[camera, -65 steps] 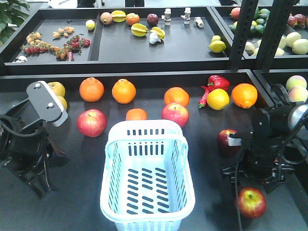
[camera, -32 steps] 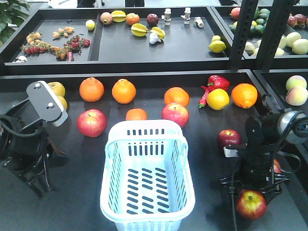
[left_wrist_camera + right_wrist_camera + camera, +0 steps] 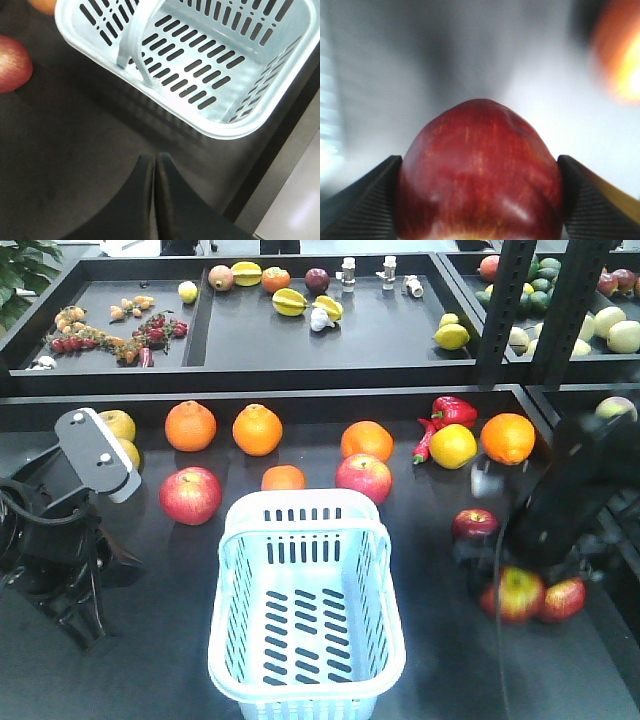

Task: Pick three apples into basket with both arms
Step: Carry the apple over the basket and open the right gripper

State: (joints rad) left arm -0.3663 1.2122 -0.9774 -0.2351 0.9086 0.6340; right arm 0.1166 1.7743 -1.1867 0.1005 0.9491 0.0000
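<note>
Your right gripper is clamped on a deep red apple, with its ribbed black pads pressed against both flanks in the right wrist view. In the front view that apple sits at the smeared end of the right arm, at about 3 o'clock from the basket. You cannot tell whether it is touching the table. A second red apple lies just beside it at its 3 o'clock. The dark maroon apple rests at the basket's 2 o'clock. All three are outside the basket. Your left gripper is pinched tight, tip against tip, above the dark table, and the basket's corner is at its 1 o'clock. The left arm stands at the basket's 9 o'clock. A larger pinkish-red apple lies at 10 o'clock and a small orange at 12.
</note>
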